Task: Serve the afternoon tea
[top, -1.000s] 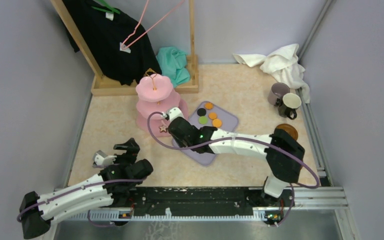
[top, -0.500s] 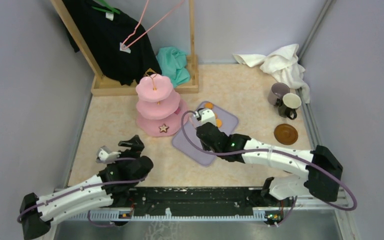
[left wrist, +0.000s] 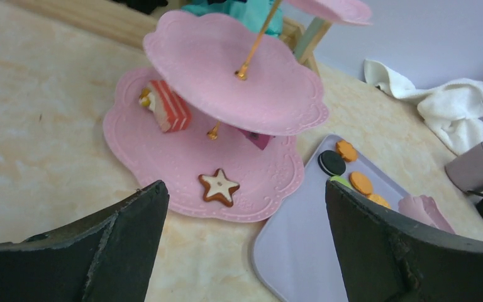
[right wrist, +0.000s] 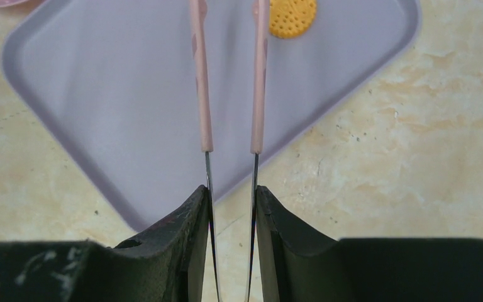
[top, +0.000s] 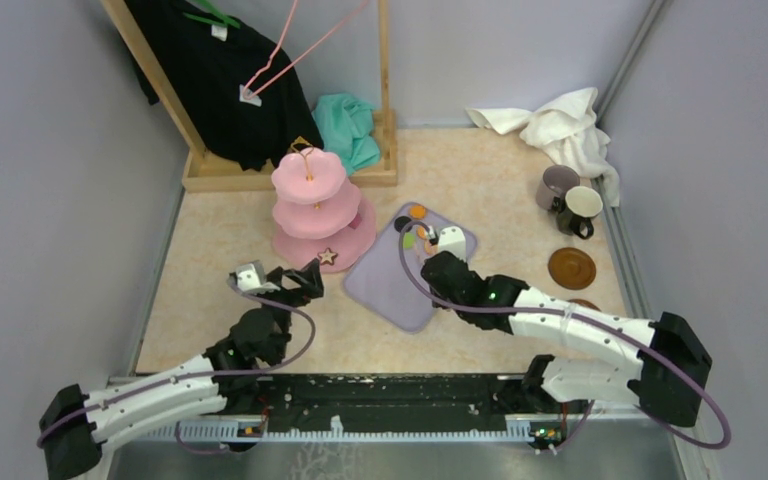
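Clamps tongs (right wrist: pixel 200 94) in the right tool (right wrist: pixel 231 204), jaws pressed against both handles, above the tray (top: pixel 385 290), tips toward its far corner by an orange round (right wrist: pixel 292 16). Holds the left tool (left wrist: pixel 244 189) spread wide, facing the stand (left wrist: pixel 277 107) just left of the tray. Shows the star (left wrist: pixel 219 187) on the bottom tier's near edge, a black round (left wrist: pixel 332 162) on the tray, mugs (top: pixel 570 200) far right on the surface, a saucer (top: pixel 571 267) just nearer.

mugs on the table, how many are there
2. The mauve mug stands near the table's right edge, just in front of the white towel. The cream mug is right beside it, nearer the arms. No others show.
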Robot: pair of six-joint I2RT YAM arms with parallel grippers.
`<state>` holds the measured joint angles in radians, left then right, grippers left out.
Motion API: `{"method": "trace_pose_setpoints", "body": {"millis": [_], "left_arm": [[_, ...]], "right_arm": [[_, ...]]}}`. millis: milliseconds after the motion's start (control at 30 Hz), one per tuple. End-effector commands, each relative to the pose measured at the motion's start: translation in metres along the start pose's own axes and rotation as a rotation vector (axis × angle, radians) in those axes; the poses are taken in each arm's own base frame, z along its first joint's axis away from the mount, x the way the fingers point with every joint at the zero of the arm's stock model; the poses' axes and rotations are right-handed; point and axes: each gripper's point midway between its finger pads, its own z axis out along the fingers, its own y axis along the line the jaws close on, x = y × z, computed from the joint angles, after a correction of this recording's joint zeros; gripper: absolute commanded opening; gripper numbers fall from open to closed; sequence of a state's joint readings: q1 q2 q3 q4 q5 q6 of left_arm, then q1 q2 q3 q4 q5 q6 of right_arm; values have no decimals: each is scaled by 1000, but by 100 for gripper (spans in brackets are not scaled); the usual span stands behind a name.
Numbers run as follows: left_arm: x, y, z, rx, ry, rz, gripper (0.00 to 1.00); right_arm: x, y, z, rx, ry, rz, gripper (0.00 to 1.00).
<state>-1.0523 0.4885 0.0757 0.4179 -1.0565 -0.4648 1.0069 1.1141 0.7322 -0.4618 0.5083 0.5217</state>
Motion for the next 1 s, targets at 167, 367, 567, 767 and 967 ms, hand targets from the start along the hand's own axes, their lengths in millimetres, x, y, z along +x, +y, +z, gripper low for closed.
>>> {"method": "trace_pose_setpoints", "body": {"millis": [167, 367, 567, 767, 967], "left_arm": [[3, -60, 17, 229, 128, 150, 99], [7, -60, 24, 232, 205, 63, 99], [1, -40, 27, 144, 205, -18, 99], [-3, -32, 26, 112, 187, -65, 99], [-4, -25, 26, 73, 178, -80, 99]], "right_arm": [[13, -19, 10, 20, 37, 91, 34], [18, -24, 15, 17, 54, 97, 39], [23, -26, 25, 9, 66, 109, 40], [19, -28, 34, 11, 61, 104, 39], [7, -29, 42, 25, 56, 92, 38]]}}
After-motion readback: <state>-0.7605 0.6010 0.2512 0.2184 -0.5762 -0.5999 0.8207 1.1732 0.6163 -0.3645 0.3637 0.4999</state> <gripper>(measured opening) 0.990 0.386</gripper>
